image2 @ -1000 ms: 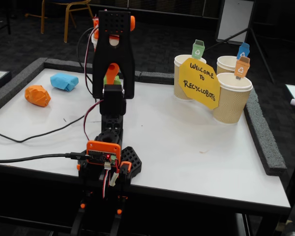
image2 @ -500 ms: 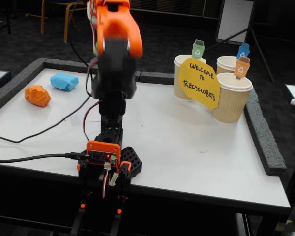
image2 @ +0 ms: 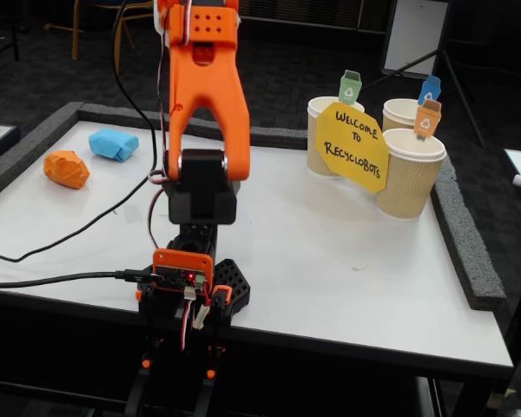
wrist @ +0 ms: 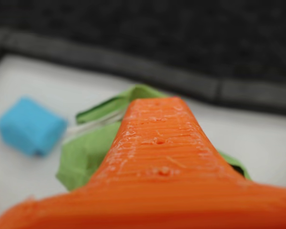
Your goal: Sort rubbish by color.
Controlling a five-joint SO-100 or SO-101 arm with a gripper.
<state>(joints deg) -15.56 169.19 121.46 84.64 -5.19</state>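
Your hand (wrist: 155,143) grasps the green lump (wrist: 88,152), lifted clear of the table (image2: 330,252) so it can travel to the green-tagged cup (image2: 326,130).

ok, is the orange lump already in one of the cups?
No: in the fixed view the orange lump lies on the white table at its left side, far from the cups.
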